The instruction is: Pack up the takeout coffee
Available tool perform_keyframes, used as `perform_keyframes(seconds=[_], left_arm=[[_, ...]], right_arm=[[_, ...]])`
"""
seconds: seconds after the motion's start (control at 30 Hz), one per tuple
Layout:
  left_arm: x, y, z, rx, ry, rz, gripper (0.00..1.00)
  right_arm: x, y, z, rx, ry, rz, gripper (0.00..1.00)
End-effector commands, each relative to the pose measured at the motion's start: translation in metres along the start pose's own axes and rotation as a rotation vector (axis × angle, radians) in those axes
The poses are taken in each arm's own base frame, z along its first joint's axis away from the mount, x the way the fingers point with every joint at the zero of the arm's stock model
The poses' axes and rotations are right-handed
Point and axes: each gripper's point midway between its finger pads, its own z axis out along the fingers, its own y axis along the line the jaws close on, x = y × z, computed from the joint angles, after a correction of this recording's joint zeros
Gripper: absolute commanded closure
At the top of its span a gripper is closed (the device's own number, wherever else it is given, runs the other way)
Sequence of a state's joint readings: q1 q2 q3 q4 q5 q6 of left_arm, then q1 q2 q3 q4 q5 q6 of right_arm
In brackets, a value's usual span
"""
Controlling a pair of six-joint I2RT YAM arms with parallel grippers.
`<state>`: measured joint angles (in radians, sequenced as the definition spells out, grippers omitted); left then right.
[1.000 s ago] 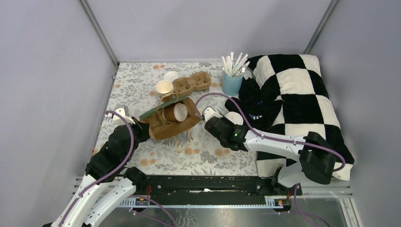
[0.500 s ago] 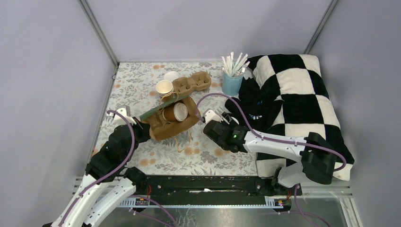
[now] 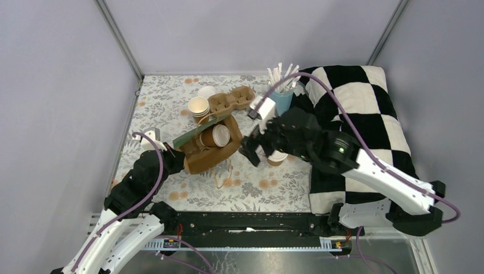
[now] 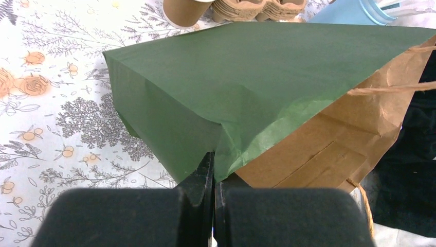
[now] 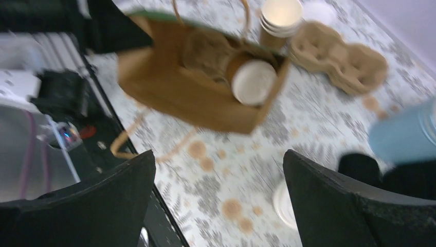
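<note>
Centre of the overhead view: lidded cup [image 3: 217, 136] lies inside the tipped brown paper bag [image 3: 201, 160], just left of the right hand [image 3: 255, 149], which hovers spread wide and empty. Second cup [image 3: 278, 158] stands on the counter [image 3: 165, 108] beside that hand. Left hand [image 4: 213, 175] pinches the bag's edge.

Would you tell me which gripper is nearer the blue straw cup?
Right. The right gripper hangs open near the blue straw cup; the left gripper pinches the bag, farther away.
</note>
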<state>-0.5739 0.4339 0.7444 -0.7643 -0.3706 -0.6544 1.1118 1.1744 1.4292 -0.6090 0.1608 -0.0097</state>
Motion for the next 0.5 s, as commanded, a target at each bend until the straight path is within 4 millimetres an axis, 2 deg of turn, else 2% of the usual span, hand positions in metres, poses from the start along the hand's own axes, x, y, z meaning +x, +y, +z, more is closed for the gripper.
perform_keyframes(seconds=[0.0, 0.1, 0.17, 0.3, 0.37, 0.47], left_arm=[[0.005, -0.012, 0.000, 0.032, 0.047, -0.063, 1.00], [0.006, -0.014, 0.000, 0.042, 0.046, -0.083, 1.00], [0.005, -0.017, -0.001, 0.060, 0.044, -0.098, 1.00], [0.005, -0.023, -0.002, 0.088, 0.051, -0.102, 1.00], [0.004, -0.025, -0.003, 0.097, 0.054, -0.102, 1.00], [0.002, -0.028, -0.004, 0.109, 0.058, -0.092, 1.00]], right_arm=[[-0.019, 0.036, 0.053, -0.125, 0.002, 0.067, 0.00], [-0.039, 0.035, 0.083, -0.068, -0.072, 0.193, 0.03], [-0.038, 0.045, 0.103, -0.104, -0.080, 0.220, 0.11], [-0.010, 0.049, 0.134, -0.092, -0.042, 0.247, 0.27], [0.002, 0.044, 0.144, -0.054, -0.036, 0.248, 0.34], [0.029, 0.025, 0.155, 0.063, -0.015, 0.257, 0.38]])
